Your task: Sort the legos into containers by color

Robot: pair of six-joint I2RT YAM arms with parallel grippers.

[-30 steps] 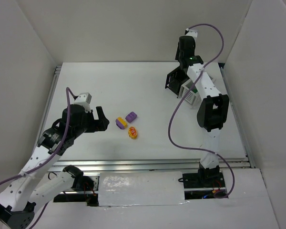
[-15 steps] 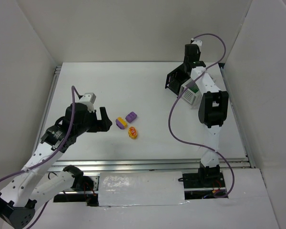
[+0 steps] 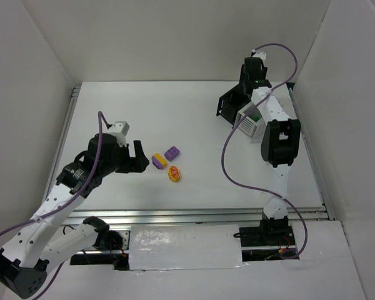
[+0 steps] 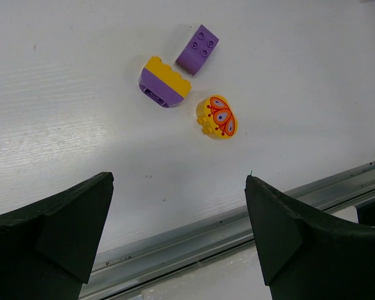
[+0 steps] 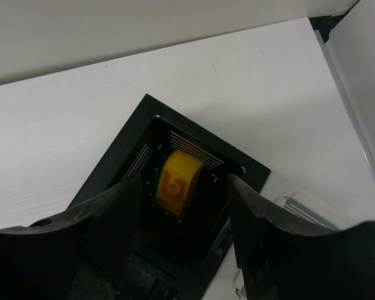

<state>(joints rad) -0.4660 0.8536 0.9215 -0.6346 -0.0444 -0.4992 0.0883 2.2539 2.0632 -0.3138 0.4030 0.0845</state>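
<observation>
Right gripper (image 5: 182, 194): jaws apart, empty; had shifted over the black bin (image 5: 112, 162).
Yellow brick (image 5: 178, 181): lay inside that bin.
Left gripper (image 4: 178, 181): jaws apart, empty; had advanced toward the loose bricks.
Unsorted: yellow-purple brick (image 4: 164, 81), purple brick (image 4: 197, 49), red-yellow oval brick (image 4: 217, 117), close together on the table (image 4: 50, 125).

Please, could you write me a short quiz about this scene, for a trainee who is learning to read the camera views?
1. True or false: the black bin holds nothing.
2. How many legos lie loose on the table near the left gripper? A) two B) three C) five
3. Fill in: the right gripper hovers over the black bin with its jaws ____.
Key: 1 false, a yellow brick lies inside; 2 B; 3 open.
</observation>
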